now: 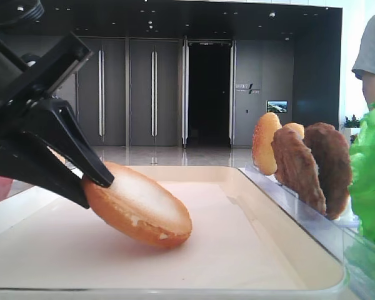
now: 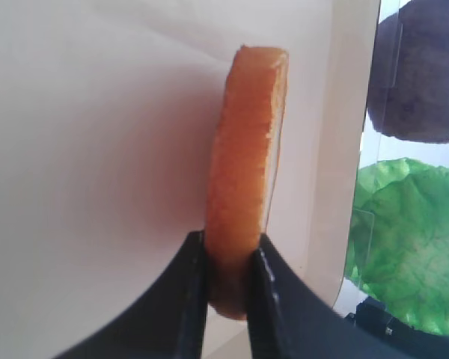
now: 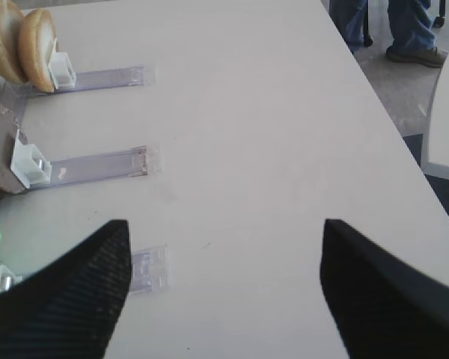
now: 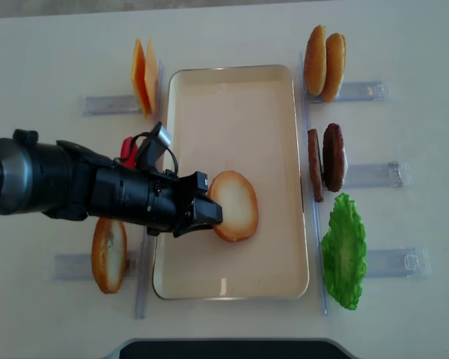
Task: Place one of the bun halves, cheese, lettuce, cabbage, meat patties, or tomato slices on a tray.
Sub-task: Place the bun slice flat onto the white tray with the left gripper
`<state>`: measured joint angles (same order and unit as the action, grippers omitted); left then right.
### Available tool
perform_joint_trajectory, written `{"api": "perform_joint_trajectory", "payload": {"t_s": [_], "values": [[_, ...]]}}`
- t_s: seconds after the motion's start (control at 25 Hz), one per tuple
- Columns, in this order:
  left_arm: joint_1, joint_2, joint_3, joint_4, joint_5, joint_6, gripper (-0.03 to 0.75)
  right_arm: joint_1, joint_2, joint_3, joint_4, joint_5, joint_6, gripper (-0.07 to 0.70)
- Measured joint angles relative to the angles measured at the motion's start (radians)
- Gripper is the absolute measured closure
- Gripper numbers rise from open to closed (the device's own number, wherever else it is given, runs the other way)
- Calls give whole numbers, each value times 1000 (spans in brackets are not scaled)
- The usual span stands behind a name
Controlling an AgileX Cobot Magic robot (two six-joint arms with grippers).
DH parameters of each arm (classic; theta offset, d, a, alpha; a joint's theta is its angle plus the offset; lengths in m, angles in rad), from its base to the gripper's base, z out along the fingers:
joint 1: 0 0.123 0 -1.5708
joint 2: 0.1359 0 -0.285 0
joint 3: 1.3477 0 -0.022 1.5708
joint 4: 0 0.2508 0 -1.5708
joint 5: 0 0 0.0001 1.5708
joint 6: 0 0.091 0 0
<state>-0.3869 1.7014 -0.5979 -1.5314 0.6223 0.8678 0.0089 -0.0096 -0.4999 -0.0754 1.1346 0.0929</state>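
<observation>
While the large cream-white rectangular tray (image 4: 232,82) with its low raised rim lies clear across most of its floor, the risk sits at the one thing over it. Inside that tray, nearer its left rim, the black left gripper (image 4: 209,213) pinches a round golden-brown bun half (image 4: 234,206) by one edge, pale toasted face up. The disc hangs tilted, its free edge down on or just above the tray floor. If the jaws part at this slant, the bun could tip, roll on its rim or land crust-up. Jaws that drag as they pull back could slide it toward the left rim.

Just outside the tray's right rim stand two dark brown rough meat patties (image 4: 325,157) and a frilly bright green lettuce leaf (image 4: 344,250); an overshoot that way could knock them over.

Well away from the tray, the black right gripper (image 3: 224,288) hangs over bare table with its jaws spread, holding nothing.
</observation>
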Motion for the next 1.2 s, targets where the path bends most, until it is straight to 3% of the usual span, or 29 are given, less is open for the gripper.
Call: {"api": "perform_joint_trajectory", "payload": {"t_s": [0.2, 0.44, 0.6, 1.2], "values": [[0, 0, 0, 9, -1, -14, 578, 0, 0, 0, 0, 0, 0, 101], [0, 0, 0, 17, -3, -17, 337, 0, 0, 0, 0, 0, 0, 101], [0, 0, 0, 18, 4, -22, 258, 0, 0, 0, 0, 0, 0, 101], [0, 0, 0, 115, 39, -70, 242, 0, 0, 0, 0, 0, 0, 101]]}}
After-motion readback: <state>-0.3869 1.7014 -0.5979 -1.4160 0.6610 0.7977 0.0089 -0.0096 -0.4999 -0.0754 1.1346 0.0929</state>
